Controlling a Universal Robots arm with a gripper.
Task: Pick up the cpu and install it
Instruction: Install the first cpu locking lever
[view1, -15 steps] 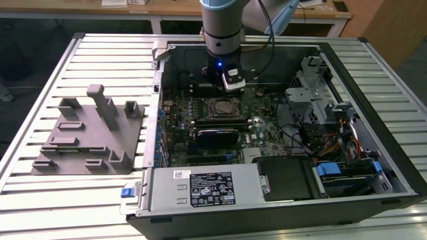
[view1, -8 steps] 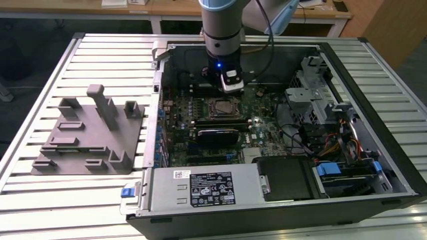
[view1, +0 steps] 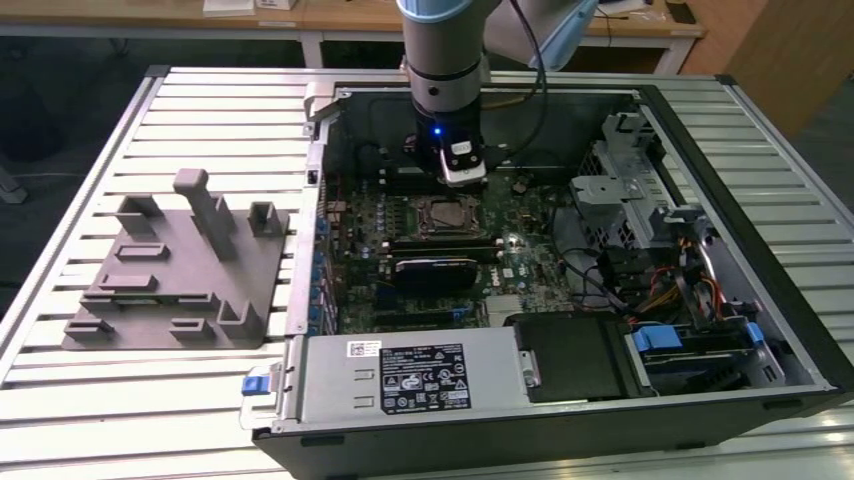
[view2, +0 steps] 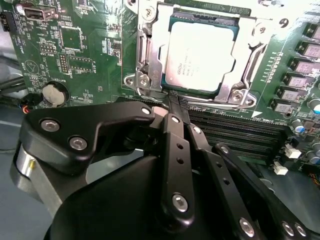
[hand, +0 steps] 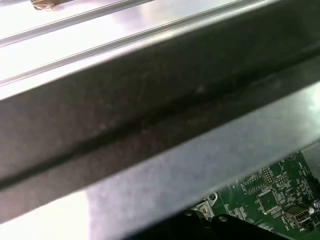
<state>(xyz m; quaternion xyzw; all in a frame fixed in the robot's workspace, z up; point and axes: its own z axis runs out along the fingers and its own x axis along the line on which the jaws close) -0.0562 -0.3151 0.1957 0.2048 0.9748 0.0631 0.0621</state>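
Exterior view first: the arm reaches down into the open computer case (view1: 747, 300), which lies on a slatted metal table (view1: 160, 400), and the gripper (view1: 461, 180) hangs just above the motherboard (view1: 534, 265), beside the socket frame (view1: 443, 217). The cpu (view1: 442, 214) is a small pale square inside that frame. On the table, to the exterior view's left of the case, stands the grey moulded block (view1: 180, 270), well apart from the gripper.

Second wrist view now: the cpu (view2: 200, 62) is flat and square with a silvery-white metal top, lying in the socket frame (view2: 145, 60) on the green board. The black gripper (view2: 172, 102) has its fingers (view2: 175, 145) brought together with no gap between the tips, nothing between them, the tips just beside the socket's edge, close to the cpu but not on it.

First wrist view: a dark case wall (hand: 150, 100) and a corner of green motherboard (hand: 270, 200).
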